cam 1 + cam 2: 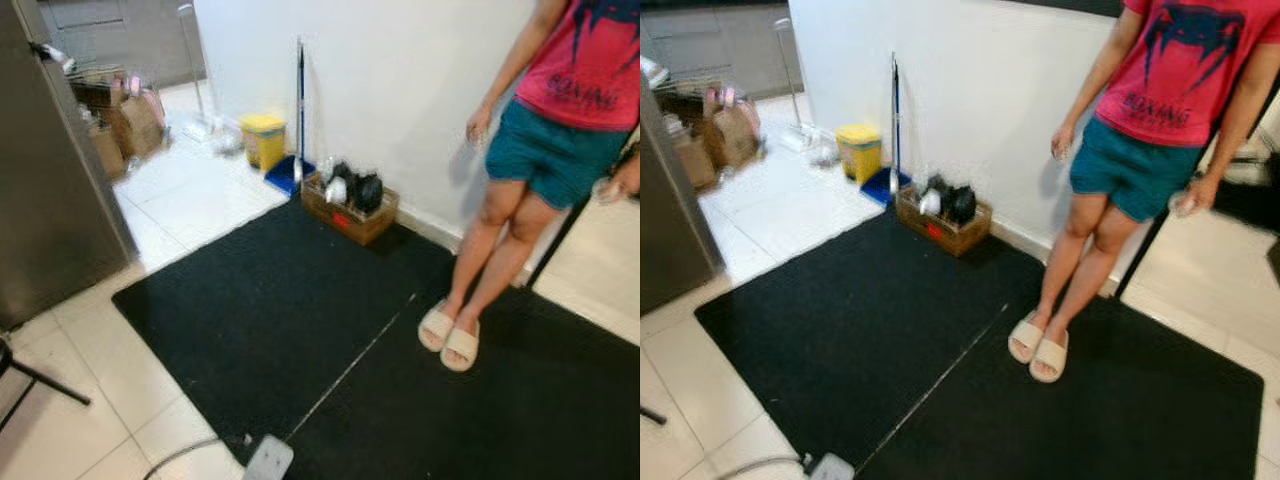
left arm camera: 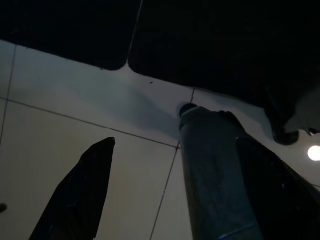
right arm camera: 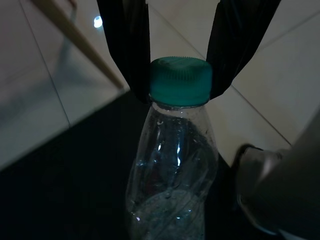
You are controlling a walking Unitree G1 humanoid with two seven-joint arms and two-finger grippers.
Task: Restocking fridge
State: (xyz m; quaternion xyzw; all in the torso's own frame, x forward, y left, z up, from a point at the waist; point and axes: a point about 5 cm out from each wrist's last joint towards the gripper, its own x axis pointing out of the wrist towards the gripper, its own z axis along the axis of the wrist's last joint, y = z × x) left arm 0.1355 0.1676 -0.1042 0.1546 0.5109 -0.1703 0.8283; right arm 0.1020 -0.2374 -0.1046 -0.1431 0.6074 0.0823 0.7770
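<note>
My right gripper (image 3: 180,85) is shut on the green cap of a clear plastic bottle (image 3: 172,175), which hangs over the edge of a black mat and pale tiles. In the left wrist view a dark grey leg stands on the tiled floor. It is seen behind one black finger (image 2: 272,190) of my left gripper (image 2: 175,150), while the other finger (image 2: 80,195) stands apart from it at the tip. The steel-grey fridge (image 1: 50,200) stands at the left of the left eye view, its door edge facing the mat.
A person (image 1: 560,130) in a red shirt and teal shorts stands on the black mat (image 1: 300,310) by the white wall. A cardboard box (image 1: 348,208), yellow bin (image 1: 264,138), broom and blue dustpan (image 1: 290,172) line the wall. Paper bags (image 1: 125,125) sit beyond the fridge. A power strip (image 1: 268,460) lies near my feet.
</note>
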